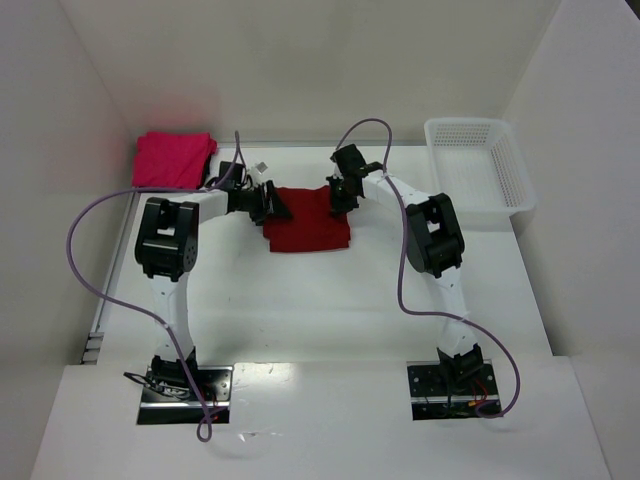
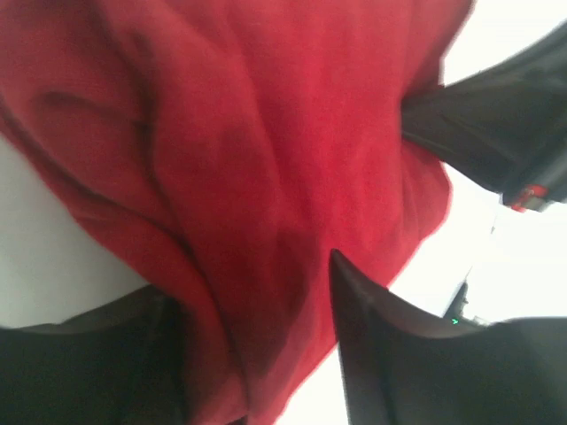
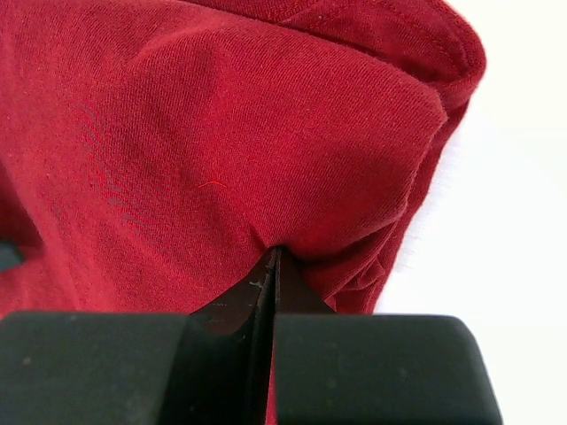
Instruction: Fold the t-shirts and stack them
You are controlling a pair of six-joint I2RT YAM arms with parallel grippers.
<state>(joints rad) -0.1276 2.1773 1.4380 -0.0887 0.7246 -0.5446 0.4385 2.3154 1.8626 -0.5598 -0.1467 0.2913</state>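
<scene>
The dark crimson t-shirt (image 1: 307, 224) lies partly folded at the table's middle back. My left gripper (image 1: 273, 203) is at its upper left edge. In the left wrist view the cloth (image 2: 248, 159) runs between the two fingers (image 2: 399, 354), which stand apart. My right gripper (image 1: 338, 196) is at the shirt's upper right edge. Its fingers (image 3: 239, 305) are pressed together on a pinch of the crimson cloth (image 3: 221, 133). The magenta-pink t-shirt (image 1: 174, 158) lies folded at the back left corner.
A white mesh basket (image 1: 480, 172) stands at the back right. White walls close in the table on the left, back and right. Purple cables (image 1: 90, 260) loop beside each arm.
</scene>
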